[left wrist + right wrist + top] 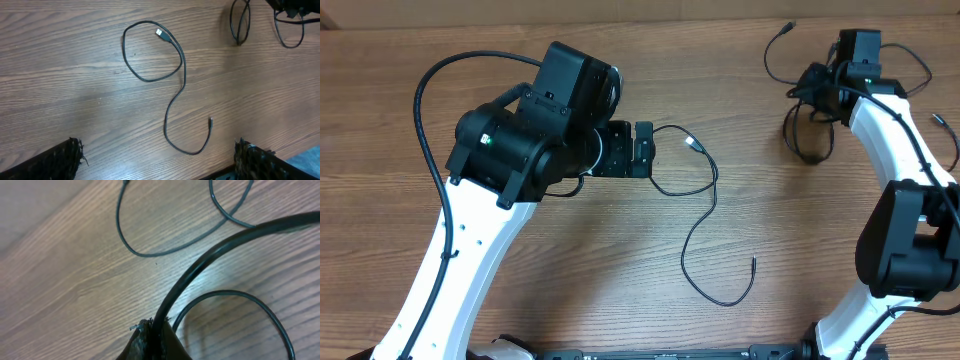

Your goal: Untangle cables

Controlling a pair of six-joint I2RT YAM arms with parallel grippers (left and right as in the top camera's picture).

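Observation:
One black cable (705, 215) lies loose and separate on the wooden table, with a loop near my left gripper (645, 150) and a silvery-white plug (693, 144). In the left wrist view this cable (185, 75) and its plug (160, 34) lie ahead of the open, empty jaws (160, 165). The other cables hang in a loose tangle (809, 161) at the far right. My right gripper (812, 88) is shut on one of them. In the right wrist view the held cable (210, 260) runs up and right from the closed jaws (157, 332), with thinner loops (150, 254) on the table behind.
The left arm's black body (520, 140) covers the left middle of the table. The right arm (900, 150) stands along the right edge. A loose cable end (785, 30) lies at the far right. The table's front edge (300, 160) shows in the left wrist view.

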